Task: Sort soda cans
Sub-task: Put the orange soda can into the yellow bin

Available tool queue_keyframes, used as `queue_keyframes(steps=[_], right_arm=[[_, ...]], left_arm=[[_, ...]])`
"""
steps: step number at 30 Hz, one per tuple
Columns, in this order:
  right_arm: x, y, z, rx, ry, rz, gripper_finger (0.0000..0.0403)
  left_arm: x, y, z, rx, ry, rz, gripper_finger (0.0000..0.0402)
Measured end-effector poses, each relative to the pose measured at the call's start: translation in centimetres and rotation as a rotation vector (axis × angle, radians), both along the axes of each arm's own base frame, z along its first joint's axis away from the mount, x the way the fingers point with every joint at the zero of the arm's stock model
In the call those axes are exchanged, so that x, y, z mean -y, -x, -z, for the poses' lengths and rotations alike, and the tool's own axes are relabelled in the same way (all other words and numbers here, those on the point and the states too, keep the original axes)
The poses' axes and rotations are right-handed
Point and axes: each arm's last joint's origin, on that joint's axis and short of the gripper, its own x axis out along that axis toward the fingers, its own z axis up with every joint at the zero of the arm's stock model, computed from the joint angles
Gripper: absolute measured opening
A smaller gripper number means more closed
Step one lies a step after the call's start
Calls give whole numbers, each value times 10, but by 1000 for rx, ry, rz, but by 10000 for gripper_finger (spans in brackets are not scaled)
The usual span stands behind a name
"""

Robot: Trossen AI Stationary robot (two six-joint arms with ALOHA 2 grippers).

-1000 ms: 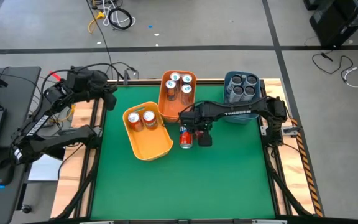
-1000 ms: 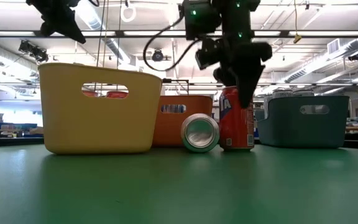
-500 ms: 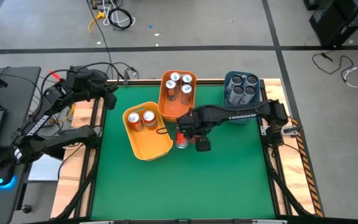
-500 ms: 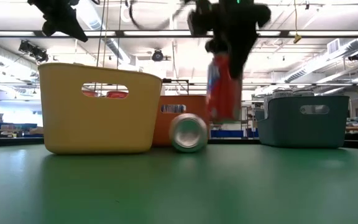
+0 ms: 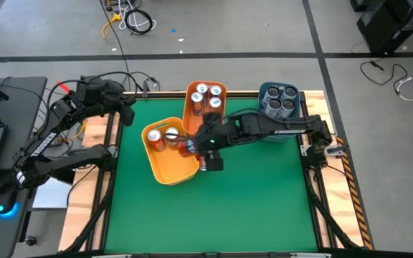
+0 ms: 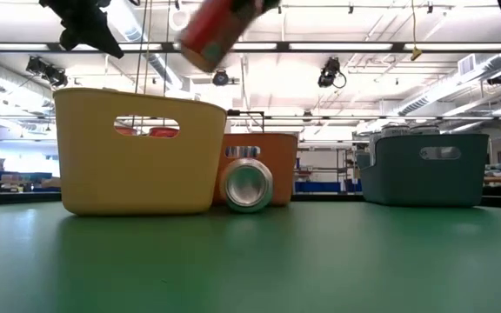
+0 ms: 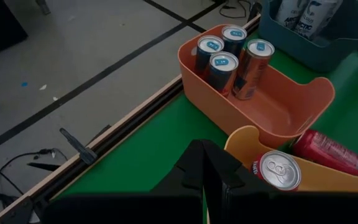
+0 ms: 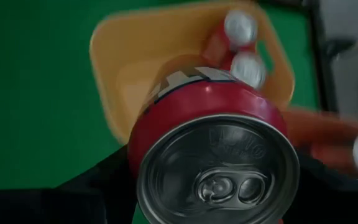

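Green counter [image 5: 249, 208] under bright shop lights, and the right claw [image 5: 194, 148] is up in the air over the yellow bin [image 5: 181, 170], pinching a red can [image 6: 214, 28] that tilts above the bin's rim. Two red cans [image 5: 163, 135] stand inside that bin. Another can [image 6: 247, 184] lies on its side beside the orange bin [image 5: 192, 123]. Left claw [image 5: 127, 115] hangs pressed together at the counter's far left corner.
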Motion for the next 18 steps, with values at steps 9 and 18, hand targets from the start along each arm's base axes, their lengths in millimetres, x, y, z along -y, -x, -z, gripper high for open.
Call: queue_keyframes(steps=[9, 18], right_arm=[[30, -37, 26, 53, 24, -10, 284], [46, -58, 79, -117, -77, -17, 284]], left_arm=[[0, 0, 0, 6, 5, 0, 0], [0, -1, 0, 13, 11, 14, 0]])
